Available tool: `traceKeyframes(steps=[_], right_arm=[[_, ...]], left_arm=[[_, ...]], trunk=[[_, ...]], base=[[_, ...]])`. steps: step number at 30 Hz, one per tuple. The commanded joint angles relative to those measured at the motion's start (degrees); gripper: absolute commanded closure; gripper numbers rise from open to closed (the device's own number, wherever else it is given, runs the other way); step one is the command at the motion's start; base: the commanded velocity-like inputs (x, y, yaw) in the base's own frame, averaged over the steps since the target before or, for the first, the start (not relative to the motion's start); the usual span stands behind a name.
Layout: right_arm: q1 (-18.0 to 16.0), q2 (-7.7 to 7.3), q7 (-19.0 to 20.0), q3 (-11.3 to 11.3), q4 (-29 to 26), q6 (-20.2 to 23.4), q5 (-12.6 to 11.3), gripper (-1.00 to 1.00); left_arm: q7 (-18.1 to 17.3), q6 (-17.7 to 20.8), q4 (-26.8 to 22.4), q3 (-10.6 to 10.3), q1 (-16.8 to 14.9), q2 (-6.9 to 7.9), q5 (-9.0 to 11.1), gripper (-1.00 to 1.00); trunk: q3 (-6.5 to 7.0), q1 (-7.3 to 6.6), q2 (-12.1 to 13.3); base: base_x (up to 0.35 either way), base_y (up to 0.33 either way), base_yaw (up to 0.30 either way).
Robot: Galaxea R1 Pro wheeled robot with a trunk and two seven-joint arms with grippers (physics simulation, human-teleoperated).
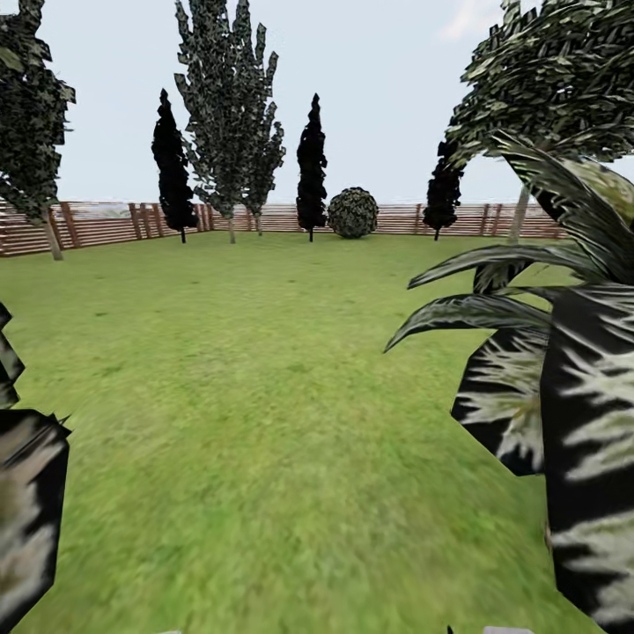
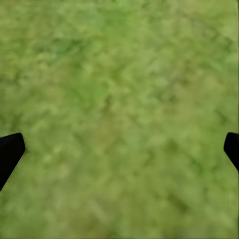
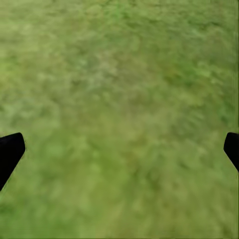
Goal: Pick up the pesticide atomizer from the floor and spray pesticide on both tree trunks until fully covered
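- Green lawn, the floor (image 1: 264, 423), takes up most of the head view, so the robot is basically parked looking out over the garden, probably scanning it.
- Brown slat fence (image 1: 106, 222) runs along the far edge and closes the place in.
- Trees stand in front of it: a tall leafy one (image 1: 231, 106) with a thin pale trunk, skinny black ones (image 1: 311, 167), and a round bush (image 1: 353, 212). None looks like a thick mottled trunk from here.
- Striped dark leaves of a close plant (image 1: 563, 387) crowd the right side, so the robot is right up beside it.
- Left tool (image 2: 119, 154) hangs over bare grass, black fingertips (image 2: 10, 152) spread wide with nothing between.
- Right tool (image 3: 119, 154) is the same, fingertips (image 3: 10, 149) wide apart, empty.
- Pesticide atomizer: can't spot it on any grass here, so my guess is it's still to be found.
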Motion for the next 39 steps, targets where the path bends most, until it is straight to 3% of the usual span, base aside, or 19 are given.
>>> traceKeyframes(steps=[1, 11, 39], right_arm=[[0.0, 0.00, 0.0, 0.0, 0.0, 0.0, 0.0, -1.00], [0.0, 0.00, 0.0, 0.0, 0.0, 0.0, 0.0, -1.00], [0.0, 0.00, 0.0, 0.0, 0.1, 0.0, 0.0, -1.00]], left_arm=[[0.0, 0.0, 0.0, 0.0, 0.0, 0.00, 0.0, -1.00], [0.0, 0.0, 0.0, 0.0, 0.0, 0.01, 0.0, -1.00], [0.0, 0.0, 0.0, 0.0, 0.0, 0.03, 0.0, -1.00]], trunk=[[0.00, 0.00, 0.0], [0.00, 0.00, 0.0], [0.00, 0.00, 0.0]], base=[[0.339, 0.000, 0.277], [0.338, 0.000, 0.237], [0.339, 0.000, 0.006]])
